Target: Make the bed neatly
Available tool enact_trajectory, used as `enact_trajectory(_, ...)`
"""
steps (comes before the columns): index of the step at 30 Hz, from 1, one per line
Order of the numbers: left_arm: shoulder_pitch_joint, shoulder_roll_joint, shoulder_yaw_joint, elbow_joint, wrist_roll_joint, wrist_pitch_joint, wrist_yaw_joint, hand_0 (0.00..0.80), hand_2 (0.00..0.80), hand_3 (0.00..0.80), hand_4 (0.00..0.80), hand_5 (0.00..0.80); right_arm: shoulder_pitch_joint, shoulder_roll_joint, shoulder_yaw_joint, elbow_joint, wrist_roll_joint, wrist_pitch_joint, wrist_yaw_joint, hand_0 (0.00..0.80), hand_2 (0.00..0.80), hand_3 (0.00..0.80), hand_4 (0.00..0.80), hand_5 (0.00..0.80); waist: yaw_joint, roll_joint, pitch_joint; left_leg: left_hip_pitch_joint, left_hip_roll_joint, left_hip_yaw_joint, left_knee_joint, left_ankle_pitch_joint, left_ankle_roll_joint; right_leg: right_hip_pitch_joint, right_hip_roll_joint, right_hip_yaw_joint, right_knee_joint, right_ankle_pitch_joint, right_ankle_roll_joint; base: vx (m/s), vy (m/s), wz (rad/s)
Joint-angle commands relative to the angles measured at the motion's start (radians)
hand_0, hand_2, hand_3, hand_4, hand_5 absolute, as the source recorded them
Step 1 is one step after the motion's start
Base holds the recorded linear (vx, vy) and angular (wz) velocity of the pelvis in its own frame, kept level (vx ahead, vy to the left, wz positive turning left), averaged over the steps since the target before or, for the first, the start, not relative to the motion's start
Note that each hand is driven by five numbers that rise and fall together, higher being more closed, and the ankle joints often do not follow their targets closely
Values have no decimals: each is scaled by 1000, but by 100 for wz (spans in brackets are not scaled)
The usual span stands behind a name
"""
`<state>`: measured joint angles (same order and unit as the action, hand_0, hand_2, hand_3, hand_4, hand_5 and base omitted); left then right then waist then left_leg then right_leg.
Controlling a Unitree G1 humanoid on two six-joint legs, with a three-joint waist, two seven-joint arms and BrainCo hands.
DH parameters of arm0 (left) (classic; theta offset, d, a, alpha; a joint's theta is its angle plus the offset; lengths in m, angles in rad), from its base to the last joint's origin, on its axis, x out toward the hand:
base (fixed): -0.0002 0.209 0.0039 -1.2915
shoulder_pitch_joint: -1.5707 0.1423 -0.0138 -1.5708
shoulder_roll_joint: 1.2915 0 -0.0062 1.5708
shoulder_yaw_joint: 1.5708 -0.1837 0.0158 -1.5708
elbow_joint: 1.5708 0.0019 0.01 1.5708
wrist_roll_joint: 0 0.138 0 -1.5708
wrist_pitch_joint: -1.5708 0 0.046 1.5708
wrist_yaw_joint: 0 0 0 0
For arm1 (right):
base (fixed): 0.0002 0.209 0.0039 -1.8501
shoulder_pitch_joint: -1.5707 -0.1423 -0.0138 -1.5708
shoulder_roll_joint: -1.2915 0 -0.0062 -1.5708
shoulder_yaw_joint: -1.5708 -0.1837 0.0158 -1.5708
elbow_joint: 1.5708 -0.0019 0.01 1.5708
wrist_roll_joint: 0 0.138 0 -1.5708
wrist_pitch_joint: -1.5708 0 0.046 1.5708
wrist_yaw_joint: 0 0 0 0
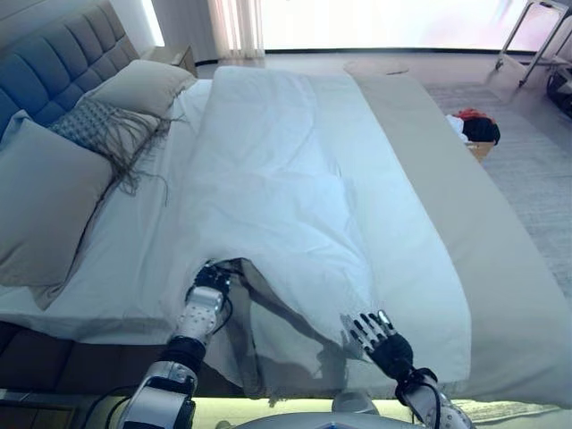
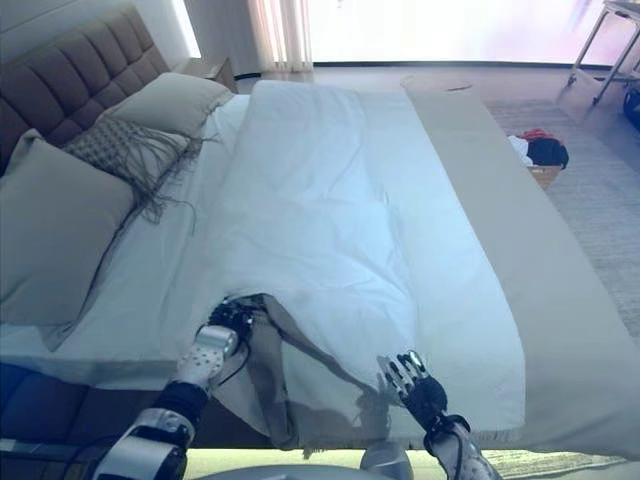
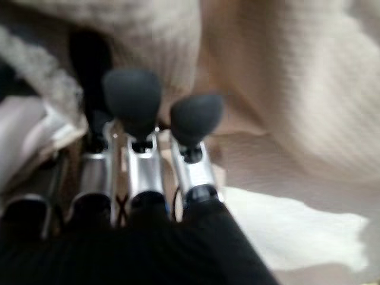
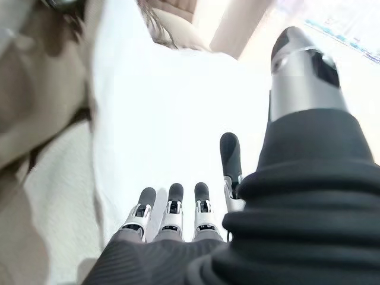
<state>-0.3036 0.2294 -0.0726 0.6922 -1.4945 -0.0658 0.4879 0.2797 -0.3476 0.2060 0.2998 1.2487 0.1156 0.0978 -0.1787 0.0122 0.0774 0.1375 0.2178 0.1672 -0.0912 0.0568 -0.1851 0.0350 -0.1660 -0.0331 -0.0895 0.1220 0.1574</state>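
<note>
Duvet (image 1: pixel 286 206) across bed (image 1: pixel 500 295), rug (image 1: pixel 527 152) beside

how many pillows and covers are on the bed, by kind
plain pillows: 2, near, far
fringed patterned cushion: 1
white duvet: 1
beige blanket: 1
total: 5

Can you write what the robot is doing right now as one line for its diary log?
task: make bed | left hand: at folded edge of white duvet, grip unclear | right hand: open, above duvet near foot corner | pillows: at headboard
</note>
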Motion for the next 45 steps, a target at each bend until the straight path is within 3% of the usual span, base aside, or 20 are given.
enact_trajectory(1, -80, 154, 106, 75, 158, -23, -39, 800, 800, 800, 800, 800, -20, 1, -22, -22, 37, -6, 54, 0, 0, 0, 0, 0, 12, -11, -24, -25, 43, -15, 41, 9, 30, 34, -72, -15, 57, -73, 38, 0, 0, 0)
enact_trajectory(8, -28, 262, 208, 121, 377, 1, -47, 800, 800, 800, 800, 800, -43, 17, -39, 4, 23, -1, 71, 0, 0, 0, 0, 0, 51, -8, -45, -16, 41, -45, 31, 7, 32, 51, -67, -44, 49, -75, 32, 0, 0, 0)
enact_trajectory(13, 30, 328, 307, 209, 401, 38, -112, 800, 800, 800, 800, 800, -41, 28, -65, 12, -3, 18, 64, 0, 0, 0, 0, 0, 67, -3, -54, -14, 33, -61, 24, 7, 33, 59, -68, -54, 42, -75, 29, 3, 49, 3)
enact_trajectory(19, 67, 467, 431, 385, 424, 59, -196, 800, 800, 800, 800, 800, -42, 21, -91, 15, -32, 40, 56, 0, 0, 0, 0, 0, 70, 5, -64, -15, 28, -65, 22, 11, 35, 59, -71, -59, 46, -77, 27, -3, 80, 1)
enact_trajectory(26, 96, 600, 515, 502, 461, 83, -270, 800, 800, 800, 800, 800, -82, -8, -122, 24, -35, 52, 64, 0, 0, 0, 0, 0, 90, 7, -72, -27, 21, -83, 18, 17, 36, 55, -67, -72, 51, -78, 20, -29, 97, 4)
enact_trajectory(39, 181, 461, 568, 444, 281, 64, -340, 800, 800, 800, 800, 800, -101, 18, -123, 25, -52, 40, 58, 0, 0, 0, 0, 0, 124, -4, -85, -36, 2, -109, 19, 8, 47, 55, -75, -83, 56, -88, 14, -1, 31, 4)
enact_trajectory(45, 250, 336, 570, 408, 294, 53, -343, 800, 800, 800, 800, 800, -98, 27, -153, 39, -64, 39, 71, 0, 0, 0, 0, 0, 144, -13, -79, -45, 1, -125, 42, -3, 47, 55, -73, -87, 56, -88, 9, -6, -11, 1)
